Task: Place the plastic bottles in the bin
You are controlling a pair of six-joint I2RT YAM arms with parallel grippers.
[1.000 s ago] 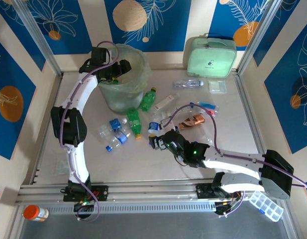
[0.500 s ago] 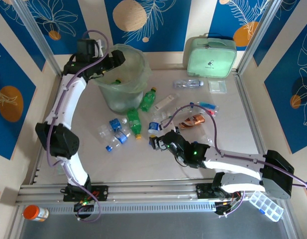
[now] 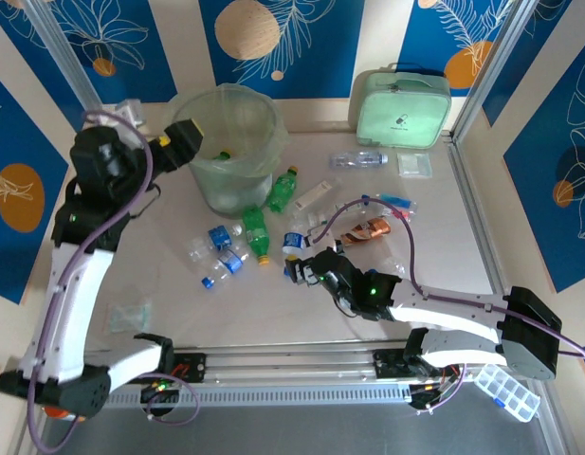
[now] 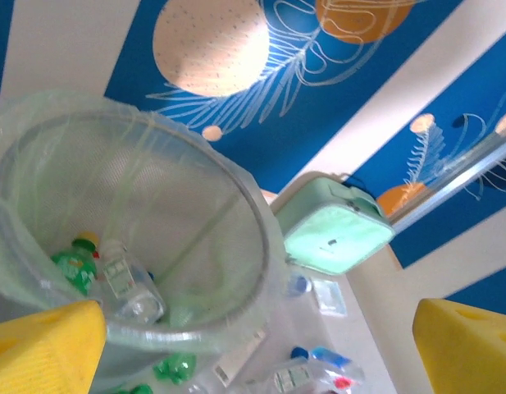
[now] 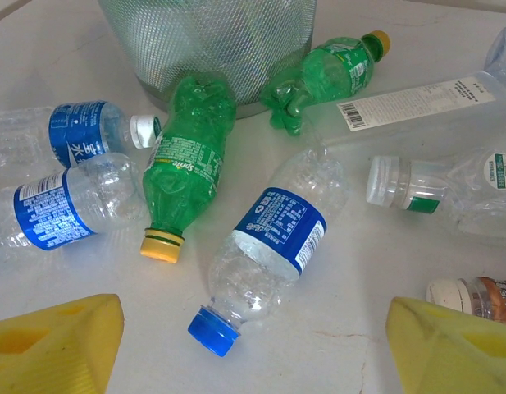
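Left arm has withdrawn from bin, jaws apart.

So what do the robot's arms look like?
The left arm and right arm are white tubes with chunky black joints. A purple cable loops along each. The right one has a tiny green light. The left claw and right claw have fat yellow fingers, shaped like wedges.

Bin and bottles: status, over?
Left gripper, jaws open, at bin rim. Right gripper, jaws open, near blue-capped bottle. Green bottle, clear bottle in bin; more bottles on table.
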